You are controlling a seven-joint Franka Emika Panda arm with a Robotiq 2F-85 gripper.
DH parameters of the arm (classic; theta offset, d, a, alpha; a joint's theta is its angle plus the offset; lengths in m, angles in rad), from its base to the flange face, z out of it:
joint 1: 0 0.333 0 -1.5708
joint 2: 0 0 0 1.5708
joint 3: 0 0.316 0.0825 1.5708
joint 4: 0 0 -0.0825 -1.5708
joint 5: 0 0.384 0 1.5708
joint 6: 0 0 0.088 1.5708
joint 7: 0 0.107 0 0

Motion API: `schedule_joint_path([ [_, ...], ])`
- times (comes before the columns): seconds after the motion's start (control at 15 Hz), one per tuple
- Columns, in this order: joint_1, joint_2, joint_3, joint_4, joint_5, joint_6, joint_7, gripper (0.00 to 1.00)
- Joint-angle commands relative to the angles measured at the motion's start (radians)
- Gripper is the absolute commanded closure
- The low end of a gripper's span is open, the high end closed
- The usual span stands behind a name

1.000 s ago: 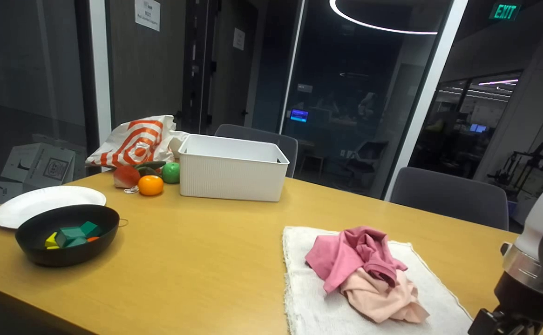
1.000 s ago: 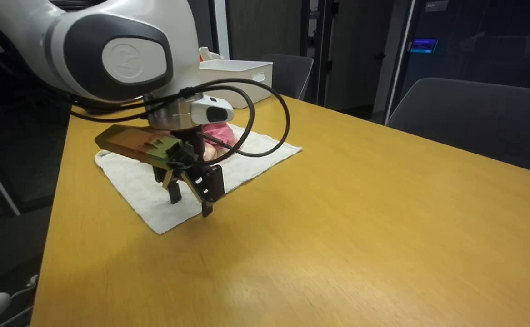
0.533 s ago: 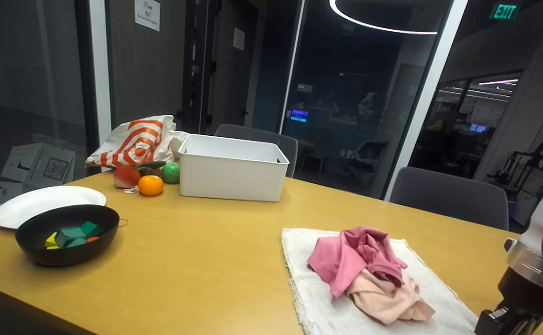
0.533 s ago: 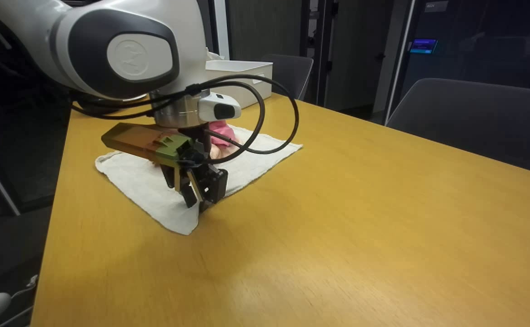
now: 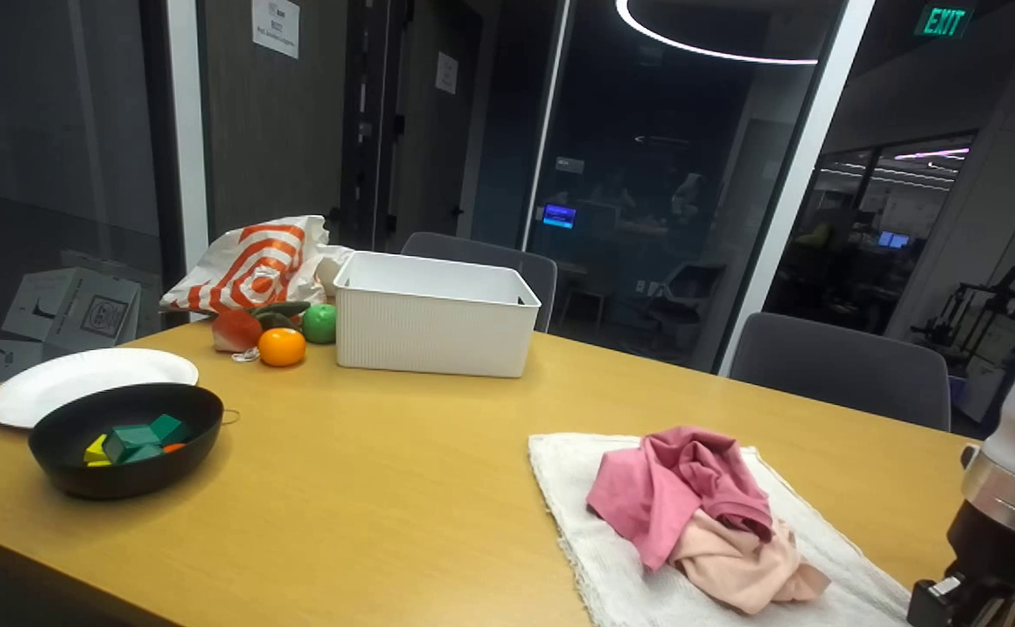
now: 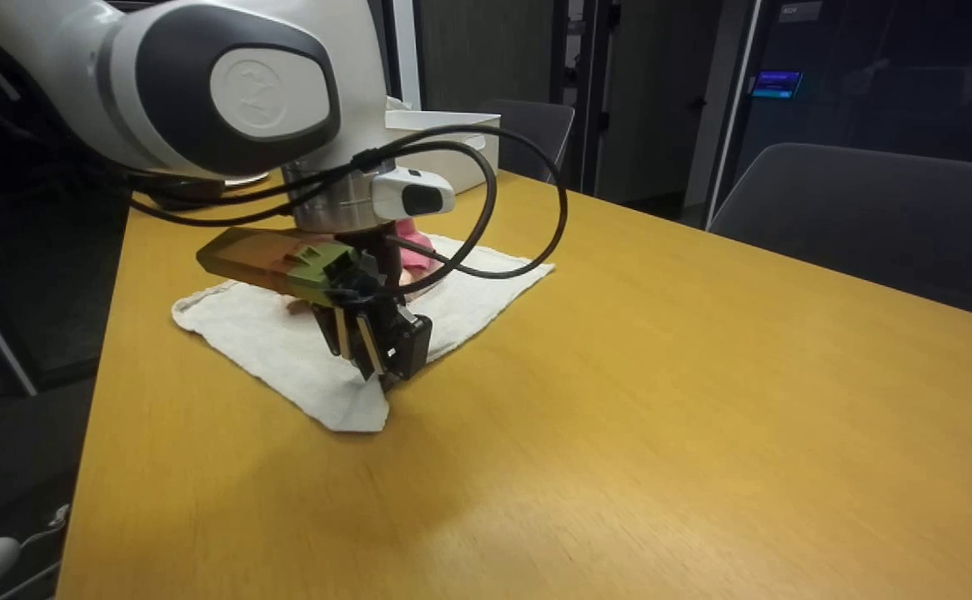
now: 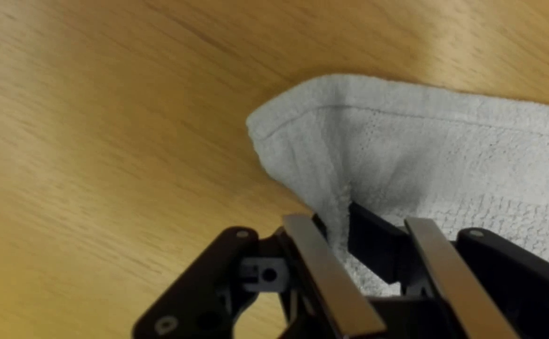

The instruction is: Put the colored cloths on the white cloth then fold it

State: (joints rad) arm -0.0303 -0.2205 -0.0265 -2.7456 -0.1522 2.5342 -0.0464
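Observation:
The white cloth (image 5: 564, 488) lies on the table with two crumpled coloured cloths on it. A dark pink cloth (image 5: 682, 488) rests partly over a pale peach cloth (image 5: 747, 562). In an exterior view my arm mostly hides both, with a bit of pink cloth (image 6: 413, 239) showing behind the wrist. My gripper (image 7: 335, 228) is down at the table, pinching a fold of the white cloth (image 7: 467, 160) near its corner between its fingertips. The same corner looks bunched beside the gripper (image 6: 376, 381) in an exterior view. Only part of the gripper shows at the lower right of the remaining exterior view.
Farther along the table (image 5: 368, 488) stand a white bin (image 5: 433, 335), a black bowl (image 5: 124, 479) with coloured blocks, a white plate (image 5: 81, 374), an orange (image 5: 281, 347) and a plastic bag (image 5: 255, 266). Grey chairs (image 5: 838, 366) line one side. Cables (image 6: 553, 208) loop out from my wrist.
My gripper has closed on the white cloth's edge and moved sideways. The cloth's corner has been dragged along and bunched, and the pink and peach cloths have shifted with it.

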Motion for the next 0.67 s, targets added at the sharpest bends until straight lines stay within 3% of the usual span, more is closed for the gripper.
schedule_joint_path([
  [0.0, -0.077, -0.056, 0.03, 0.001, -0.153, -0.072, 0.152, 0.95],
  [0.2, -0.123, -0.072, 0.046, 0.007, -0.262, -0.153, 0.291, 0.94],
  [0.6, -0.137, -0.122, 0.071, 0.071, -0.317, -0.259, 0.469, 0.96],
])
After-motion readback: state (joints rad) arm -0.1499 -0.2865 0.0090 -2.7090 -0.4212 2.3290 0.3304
